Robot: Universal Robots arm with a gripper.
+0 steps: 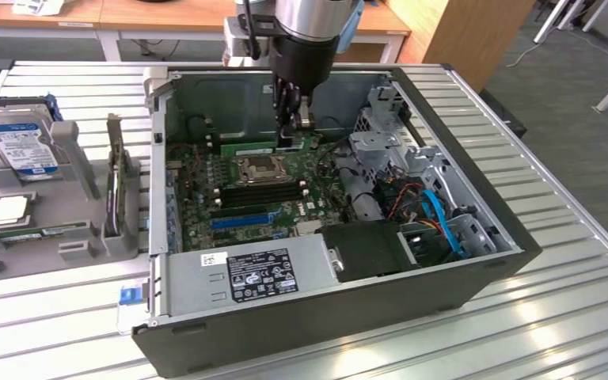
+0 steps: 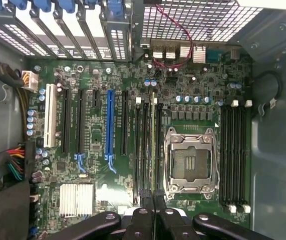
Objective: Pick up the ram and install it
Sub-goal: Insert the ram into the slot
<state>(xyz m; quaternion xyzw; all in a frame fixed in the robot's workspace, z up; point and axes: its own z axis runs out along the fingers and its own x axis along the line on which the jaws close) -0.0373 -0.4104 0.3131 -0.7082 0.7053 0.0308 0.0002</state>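
Note:
The ram (image 1: 247, 147) is a thin green stick and my gripper (image 1: 295, 127) is shut on it inside the open computer case (image 1: 283, 332). It hangs level above the motherboard (image 1: 283, 210), reaching toward the exterior view's left. In the wrist view the ram (image 2: 153, 140) shows edge-on as a thin line running out from my gripper (image 2: 154, 202). It lies over the black memory slots (image 2: 148, 150) between the empty processor socket (image 2: 190, 160) and the blue expansion slot (image 2: 109, 125). Whether it touches a slot I cannot tell.
A second bank of black memory slots (image 2: 234, 155) sits on the socket's other side. The power supply (image 1: 251, 273) and a drive cage with blue cables (image 1: 436, 218) crowd the case. On the exterior view's left, a grey holder (image 1: 72, 245) carries a hard drive (image 1: 19, 142), a silver chip (image 1: 9, 210) and an upright card (image 1: 119, 186).

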